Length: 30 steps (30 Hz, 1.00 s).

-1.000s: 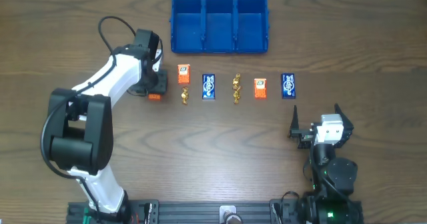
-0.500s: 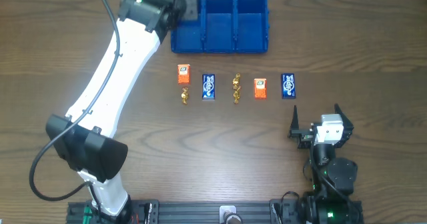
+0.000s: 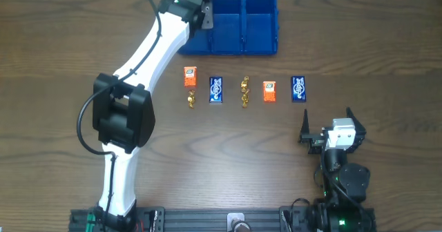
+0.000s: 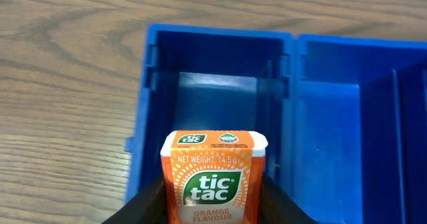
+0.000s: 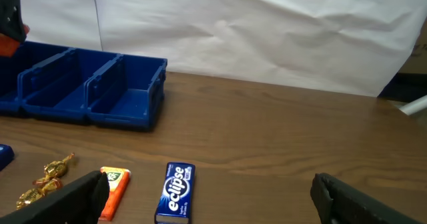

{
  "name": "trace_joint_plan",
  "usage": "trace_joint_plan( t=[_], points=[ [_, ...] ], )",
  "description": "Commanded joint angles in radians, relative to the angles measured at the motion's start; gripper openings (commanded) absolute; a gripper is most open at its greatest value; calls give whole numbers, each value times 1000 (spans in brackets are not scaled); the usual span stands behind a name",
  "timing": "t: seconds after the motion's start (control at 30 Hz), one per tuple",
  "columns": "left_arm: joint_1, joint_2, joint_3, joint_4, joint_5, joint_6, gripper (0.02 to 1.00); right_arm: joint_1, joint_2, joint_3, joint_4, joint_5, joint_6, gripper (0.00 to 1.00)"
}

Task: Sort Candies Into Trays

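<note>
Left end effector (image 4: 215, 209) clamped on orange mint box (image 4: 217, 174), held above blue tray's (image 4: 140, 117) left-end compartment, close to its near wall. Right end effector (image 3: 326, 123) apart, parked. Risk: releasing here could clip the wall, so the box tumbles onto tabletop (image 4: 67, 84).

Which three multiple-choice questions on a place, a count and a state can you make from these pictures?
1. Where is the orange box in the left jaws? A above the tray's left compartment; B on the table; C in the middle compartment.
2. How many blue packs lie on the table? A one; B two; C four.
3. How are the right jaws? A open; B shut on candy; C shut, empty.
1 A: that end compartment lies below it. 2 B: both lie in the row. 3 A: a wide gap shows.
</note>
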Motion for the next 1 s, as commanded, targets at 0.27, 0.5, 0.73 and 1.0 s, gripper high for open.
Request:
trace_joint_plan(
  t=[0.27, 0.5, 0.73, 1.0],
  points=[
    [31, 5, 10, 7, 51, 5, 251, -4, -6, -6, 1, -5, -10, 1000],
    [31, 5, 10, 6, 94, 39, 257, -4, -6, -6, 1, -5, -10, 1000],
    [30, 4, 10, -16, 90, 54, 649, -4, -6, -6, 1, -5, -10, 1000],
    [-7, -184, 10, -181, 92, 21, 774, -4, -6, -6, 1, -5, -10, 1000]
  ],
)
